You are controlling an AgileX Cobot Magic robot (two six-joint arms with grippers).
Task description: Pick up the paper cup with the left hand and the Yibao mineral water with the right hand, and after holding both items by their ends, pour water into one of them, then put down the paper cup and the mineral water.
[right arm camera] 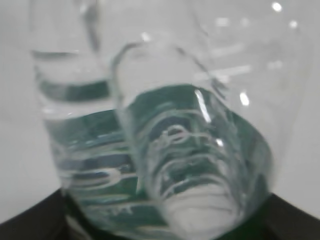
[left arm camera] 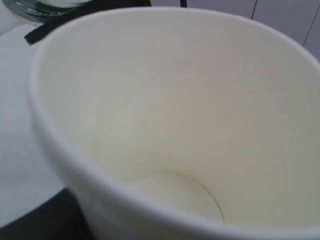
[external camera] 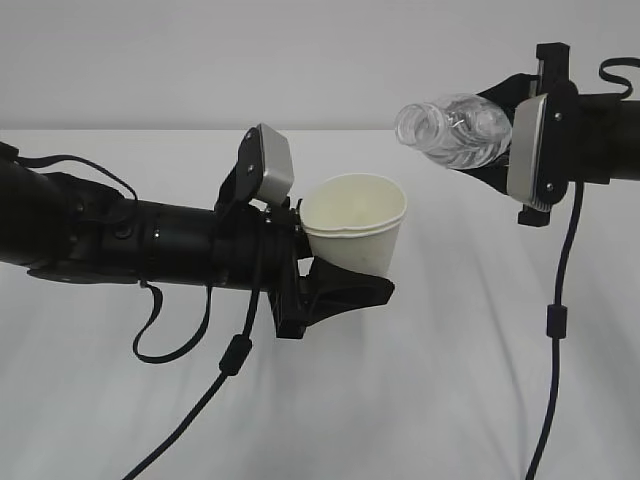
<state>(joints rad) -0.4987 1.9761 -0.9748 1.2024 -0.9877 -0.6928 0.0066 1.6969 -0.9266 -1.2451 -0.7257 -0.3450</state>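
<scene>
The white paper cup (external camera: 355, 225) hangs above the table, nearly upright, with my left gripper (external camera: 368, 262) shut on its lower part. In the left wrist view the cup (left arm camera: 175, 115) fills the frame and its cream inside and round bottom show. The clear Yibao mineral water (external camera: 455, 130) is held in the air, tipped almost level, with its open mouth facing left. The mouth is above and to the right of the cup's rim, apart from it. My right gripper (external camera: 490, 135) is shut on the bottle's base end. The right wrist view shows the bottle (right arm camera: 165, 140) and its green label close up.
The white table (external camera: 450, 350) lies under both arms. Black cables (external camera: 556, 320) hang from the left arm (external camera: 235, 355) and the right arm. The bottle's edge (left arm camera: 40, 7) shows at the top left of the left wrist view.
</scene>
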